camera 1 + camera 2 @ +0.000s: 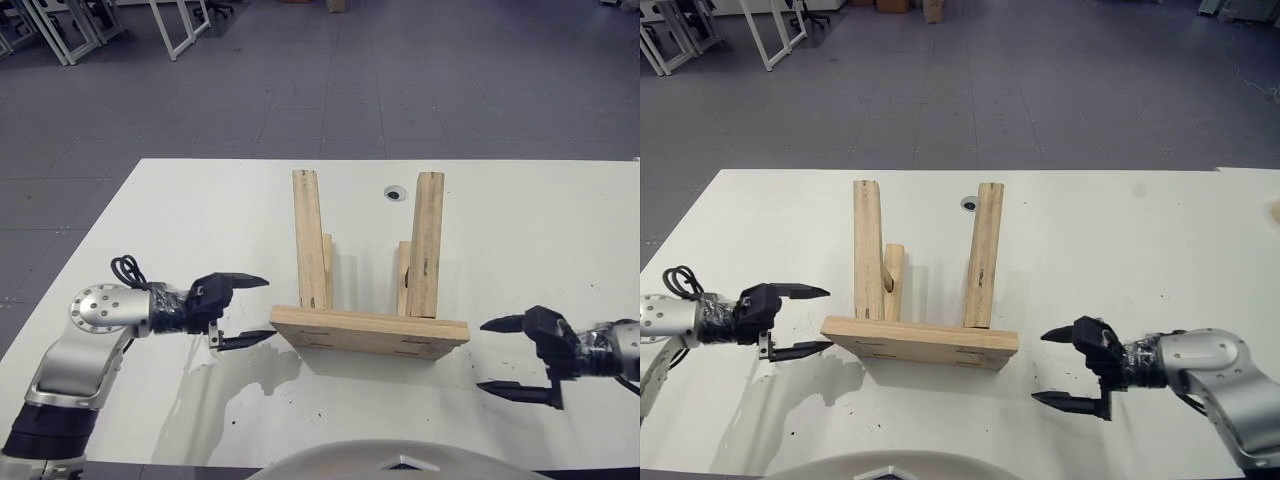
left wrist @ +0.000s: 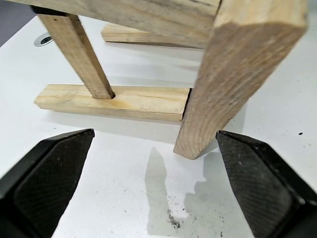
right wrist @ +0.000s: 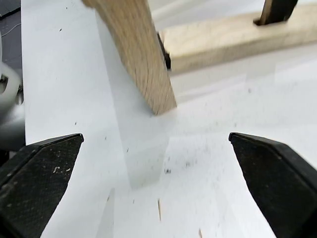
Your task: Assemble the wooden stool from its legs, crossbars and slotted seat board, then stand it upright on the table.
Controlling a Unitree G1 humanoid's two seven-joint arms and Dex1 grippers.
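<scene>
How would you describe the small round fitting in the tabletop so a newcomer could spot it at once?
On the white table, the wooden stool lies on its side, its legs pointing away from the robot. Between the far ends of the two long legs sits the round fitting. It alone is grey and ring-shaped, not wood.

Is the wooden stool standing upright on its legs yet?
No, the stool lies on its side on the table, seat board on edge and legs pointing away horizontally.
</scene>
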